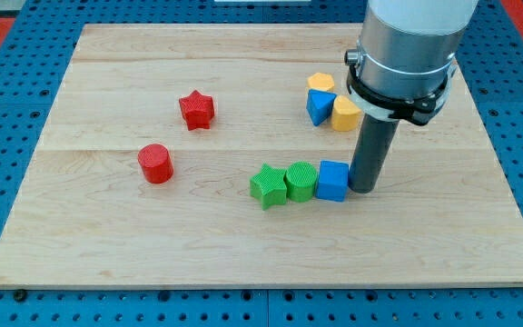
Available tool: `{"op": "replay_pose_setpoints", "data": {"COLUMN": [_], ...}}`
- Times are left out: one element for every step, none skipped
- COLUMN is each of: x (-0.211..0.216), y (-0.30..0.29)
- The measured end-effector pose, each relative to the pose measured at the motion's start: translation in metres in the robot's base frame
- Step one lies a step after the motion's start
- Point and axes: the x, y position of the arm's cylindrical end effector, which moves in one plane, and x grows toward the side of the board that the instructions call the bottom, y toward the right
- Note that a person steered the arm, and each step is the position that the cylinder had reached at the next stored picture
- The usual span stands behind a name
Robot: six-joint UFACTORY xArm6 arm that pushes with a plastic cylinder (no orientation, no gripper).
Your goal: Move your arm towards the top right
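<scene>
My tip [364, 188] rests on the wooden board [107, 236] right of centre, touching or nearly touching the right side of a blue cube [333, 180]. Left of the cube, in a row, are a green cylinder-like block [300, 182] and a green star [267, 185]. Above my tip, near the arm's grey body [407, 45], sit a yellow block [320, 83], a blue block [319, 106] and another yellow block [344, 113], bunched together. A red star [196, 110] and a red cylinder [154, 163] lie on the view's left half.
The board lies on a blue perforated table [7, 145]. The arm's wide body hides part of the board's top right area.
</scene>
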Motion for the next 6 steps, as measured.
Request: {"op": "replay_pose_setpoints", "data": {"x": [0.000,-0.005,-0.042,-0.082,-0.121,-0.133], "y": [-0.004,0.012,0.064,0.088,0.087,0.043]}}
